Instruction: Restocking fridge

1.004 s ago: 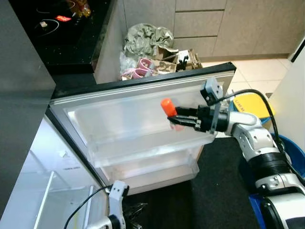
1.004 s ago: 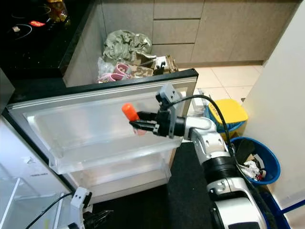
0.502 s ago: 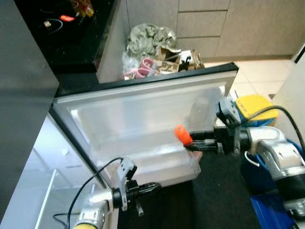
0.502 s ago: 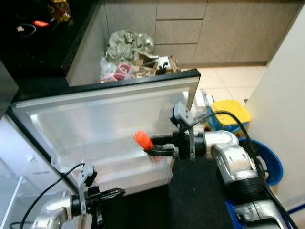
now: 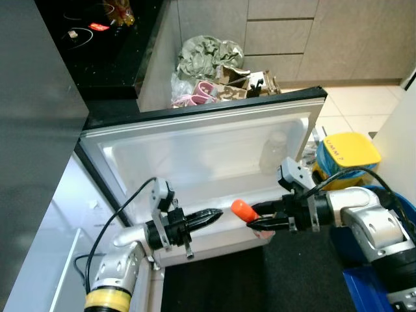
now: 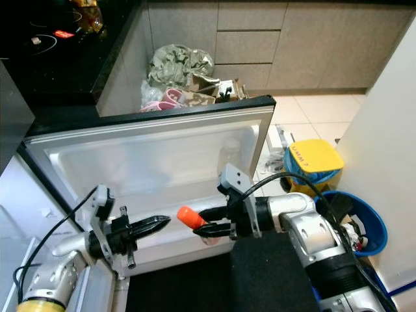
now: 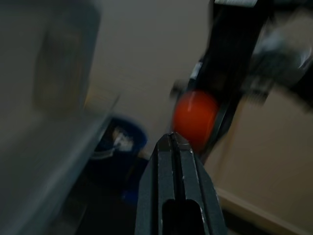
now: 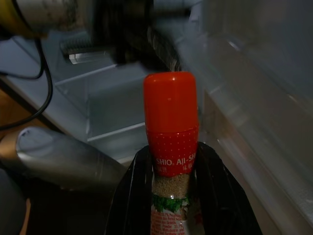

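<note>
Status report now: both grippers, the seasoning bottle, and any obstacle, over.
Right gripper shut on red-capped seasoning bottle, at lower shelf of open fridge door. Left gripper shut, empty, pointing at the cap. Clear bottle already on upper door shelf, not in the way.

Both arms are silver metal with rounded, glossy shells. The right arm (image 5: 367, 224) has a black band at the forearm joint and a black cable looping over it. The left arm (image 5: 120, 263) has a yellow ring, with a thin black cable arching above. Each wrist carries a small grey camera block (image 5: 290, 174) ahead of long black fingers (image 7: 178, 196).
</note>
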Available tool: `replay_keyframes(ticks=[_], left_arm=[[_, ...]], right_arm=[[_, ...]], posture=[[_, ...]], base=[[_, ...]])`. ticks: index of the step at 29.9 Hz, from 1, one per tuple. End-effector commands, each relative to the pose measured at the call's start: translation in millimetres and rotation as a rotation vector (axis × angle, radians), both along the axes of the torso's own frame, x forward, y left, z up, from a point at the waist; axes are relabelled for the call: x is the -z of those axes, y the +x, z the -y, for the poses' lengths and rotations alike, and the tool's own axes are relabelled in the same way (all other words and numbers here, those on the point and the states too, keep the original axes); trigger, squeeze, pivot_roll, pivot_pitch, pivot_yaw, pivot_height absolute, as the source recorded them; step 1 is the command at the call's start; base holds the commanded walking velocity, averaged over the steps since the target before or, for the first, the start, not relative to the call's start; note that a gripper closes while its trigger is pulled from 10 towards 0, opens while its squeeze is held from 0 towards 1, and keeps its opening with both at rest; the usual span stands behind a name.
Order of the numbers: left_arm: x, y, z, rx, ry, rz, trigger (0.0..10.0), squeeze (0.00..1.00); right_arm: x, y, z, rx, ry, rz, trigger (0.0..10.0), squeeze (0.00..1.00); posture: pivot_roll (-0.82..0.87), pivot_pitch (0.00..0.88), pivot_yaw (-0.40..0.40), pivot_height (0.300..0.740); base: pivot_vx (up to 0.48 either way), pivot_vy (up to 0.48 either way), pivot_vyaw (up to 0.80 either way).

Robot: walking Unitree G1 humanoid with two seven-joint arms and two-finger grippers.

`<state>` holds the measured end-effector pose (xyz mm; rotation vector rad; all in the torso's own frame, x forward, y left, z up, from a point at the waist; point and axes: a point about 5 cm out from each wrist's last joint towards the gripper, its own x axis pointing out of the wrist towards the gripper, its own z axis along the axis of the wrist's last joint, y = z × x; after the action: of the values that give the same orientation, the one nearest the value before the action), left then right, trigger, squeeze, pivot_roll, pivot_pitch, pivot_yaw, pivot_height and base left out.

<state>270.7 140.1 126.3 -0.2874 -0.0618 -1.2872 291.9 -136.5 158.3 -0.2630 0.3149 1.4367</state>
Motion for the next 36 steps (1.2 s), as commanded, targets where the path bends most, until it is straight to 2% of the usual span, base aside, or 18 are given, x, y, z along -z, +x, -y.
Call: replay_keyframes(ticks=[1,10,12,15,17,21,22,23,30,31,33,34,35,36], left_arm=[[-4.5,-6.0,-4.3,0.024,0.002,-0.005,10.0,0.0],[2.6,-23.0,-4.1,0.098,0.053,-0.07,10.0,0.0],[2.6,-23.0,-4.1,0.098,0.053,-0.07,10.0,0.0],[5.1,-27.2,-4.3,0.123,0.074,-0.086,10.0,0.0],[11.3,-32.2,-2.4,0.147,0.121,-0.111,10.0,0.0],[14.7,-31.4,0.6,0.132,0.112,-0.133,10.0,0.0],[15.6,-31.9,2.9,0.14,0.094,-0.146,10.0,0.78],[16.3,-32.4,4.8,0.145,0.083,-0.153,10.0,1.0],[21.6,-37.7,12.9,0.183,0.041,-0.201,10.0,1.0],[22.4,-37.1,16.2,0.177,0.007,-0.218,10.0,0.86],[22.3,-36.4,17.6,0.171,-0.014,-0.228,10.0,0.86],[21.8,-36.4,19.7,0.176,-0.059,-0.249,10.0,0.0],[21.6,-36.6,21.4,0.18,-0.093,-0.266,10.0,0.0],[21.6,-36.6,21.4,0.18,-0.093,-0.266,10.0,0.0]], right_arm=[[12.7,-8.9,-11.2,-0.039,-0.04,-0.03,0.0,0.0],[23.1,-9.7,-17.7,-0.021,-0.087,-0.035,0.0,0.0],[23.1,-9.7,-17.7,-0.021,-0.087,-0.035,0.0,0.0],[22.7,-8.4,-18.8,-0.011,-0.083,-0.026,0.0,0.0],[17.0,-8.4,-20.4,-0.018,-0.052,-0.02,0.0,0.0],[12.5,-12.5,-21.7,-0.048,-0.025,-0.032,0.0,0.0],[12.2,-14.3,-21.1,-0.059,-0.023,-0.039,0.0,0.0],[12.6,-15.3,-20.3,-0.063,-0.026,-0.044,0.0,0.0],[11.4,-16.8,-16.5,-0.066,-0.031,-0.049,0.0,0.0],[10.4,-17.1,-15.8,-0.068,-0.027,-0.051,0.0,0.0],[9.9,-17.3,-15.5,-0.07,-0.024,-0.053,0.0,0.0],[8.9,-18.0,-15.4,-0.072,-0.017,-0.056,0.0,0.0],[8.3,-18.5,-15.3,-0.074,-0.013,-0.058,0.0,0.0],[8.3,-18.5,-15.3,-0.074,-0.013,-0.058,0.0,0.0]], posture=[[-0.03,0.099,0.002,0.74],[-0.02,0.105,0.0,0.74],[-0.02,0.105,0.0,0.74],[-0.02,0.105,0.0,0.74],[-0.03,0.107,-0.004,0.74],[-0.03,0.107,-0.004,0.74],[-0.03,0.106,-0.007,0.74],[-0.03,0.106,-0.007,0.74],[-0.03,0.107,-0.004,0.74],[-0.03,0.107,-0.004,0.74],[-0.03,0.107,-0.004,0.74],[-0.03,0.107,-0.004,0.74],[-0.03,0.107,-0.004,0.74],[-0.03,0.107,-0.004,0.74]], base=[[0.0,0.0,0.0],[0.0,0.0,0.0],[0.0,0.0,0.0],[0.0,0.0,0.0],[0.0,0.0,0.0],[0.0,0.0,0.0],[0.0,0.0,0.0],[0.0,0.0,0.0],[0.0,0.0,0.0],[0.0,0.0,0.0],[0.0,0.0,0.0],[0.0,0.0,0.0],[0.0,0.0,0.0],[0.0,0.0,0.0]])
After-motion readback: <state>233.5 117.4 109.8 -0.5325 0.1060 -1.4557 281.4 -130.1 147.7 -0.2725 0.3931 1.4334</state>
